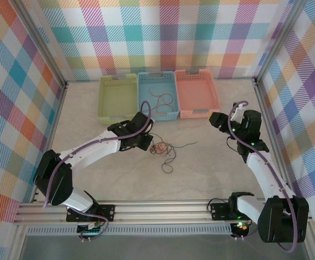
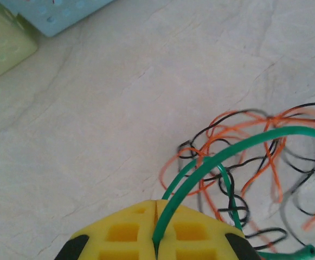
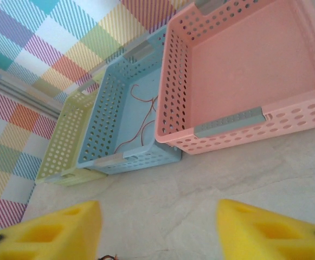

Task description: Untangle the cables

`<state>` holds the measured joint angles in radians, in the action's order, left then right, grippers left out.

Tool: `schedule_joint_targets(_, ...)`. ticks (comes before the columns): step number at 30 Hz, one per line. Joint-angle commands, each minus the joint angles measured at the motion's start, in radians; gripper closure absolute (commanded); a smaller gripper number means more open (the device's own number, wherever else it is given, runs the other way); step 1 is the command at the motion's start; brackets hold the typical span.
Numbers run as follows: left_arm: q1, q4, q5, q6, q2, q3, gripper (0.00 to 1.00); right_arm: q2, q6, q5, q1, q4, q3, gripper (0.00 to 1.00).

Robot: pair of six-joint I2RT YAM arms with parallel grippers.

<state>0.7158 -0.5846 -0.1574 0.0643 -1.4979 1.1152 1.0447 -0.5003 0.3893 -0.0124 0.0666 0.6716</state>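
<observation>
The cables [image 1: 160, 147] lie as a small tangle of orange, black and green strands on the table's middle. My left gripper [image 1: 146, 142] sits at the tangle's left edge. In the left wrist view its yellow fingers meet, and the left gripper [image 2: 157, 203] is shut on a green cable [image 2: 222, 154] that arcs up and right over the orange and black knot [image 2: 230, 130]. My right gripper [image 1: 218, 120] hovers to the right of the tangle, apart from it. The right gripper [image 3: 157, 222] is open, with only bare table between its yellow fingertips.
Three baskets stand in a row at the back: a yellow-green basket [image 1: 118, 81], a blue basket [image 1: 142, 95] and a pink basket [image 1: 197, 76]. A thin red wire [image 3: 146, 116] lies in the blue one. Plaid walls close in the sides and back.
</observation>
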Motion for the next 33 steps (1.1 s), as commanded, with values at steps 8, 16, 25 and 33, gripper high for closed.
schedule_joint_targets(8,-0.006,-0.070,0.070,0.014,0.076,0.048,1.00,0.034,0.103,0.109,-0.227,0.166,-0.010,0.29)
schedule_joint_targets(16,-0.006,-0.094,0.122,0.019,0.128,0.088,1.00,0.219,0.289,0.158,-0.476,0.201,0.036,0.24)
schedule_joint_targets(25,-0.006,-0.103,0.175,0.026,0.164,0.089,1.00,0.333,0.376,0.082,-0.592,0.161,0.145,0.26)
schedule_joint_targets(33,-0.001,-0.093,0.253,0.040,0.196,0.087,1.00,0.411,0.372,-0.133,-0.607,0.134,0.195,0.44)
